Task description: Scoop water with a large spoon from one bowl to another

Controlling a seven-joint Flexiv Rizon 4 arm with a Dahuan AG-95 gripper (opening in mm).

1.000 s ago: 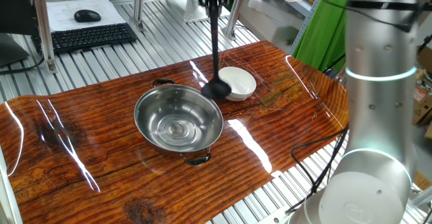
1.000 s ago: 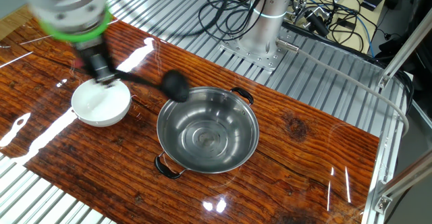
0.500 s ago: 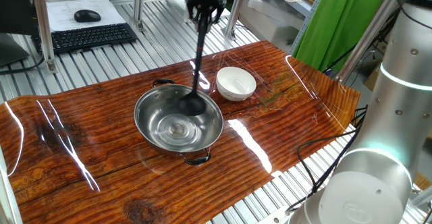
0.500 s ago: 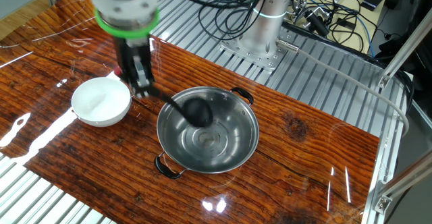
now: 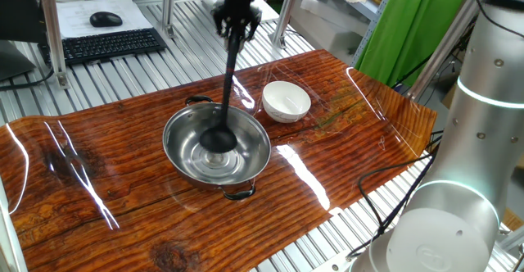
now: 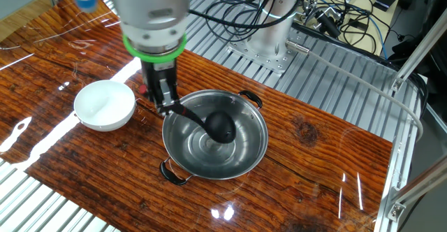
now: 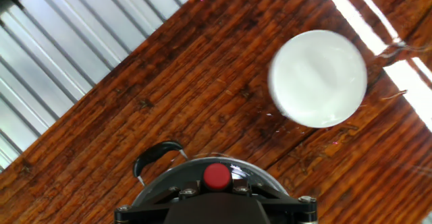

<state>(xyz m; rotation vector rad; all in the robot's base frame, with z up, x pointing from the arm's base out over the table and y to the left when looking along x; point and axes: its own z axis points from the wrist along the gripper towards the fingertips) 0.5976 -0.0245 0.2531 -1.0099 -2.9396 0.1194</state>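
Hanging near-upright, ladle (image 5: 225,92) cup-down in steel bowl (image 5: 254,161).

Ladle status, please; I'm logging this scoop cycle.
Gripper shut on ladle. Cup down inside steel bowl. White bowl beside it, apart. Nothing in the way.

The black ladle (image 5: 223,108) stands cup-down inside the steel bowl (image 5: 177,145) (white bowl (image 5: 286,101) just beside).

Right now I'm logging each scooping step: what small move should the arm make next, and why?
Probably lower and tip the ladle to fill it. Its cup sits inside the steel bowl, the gripper holds the handle, and the white bowl waits beside it.
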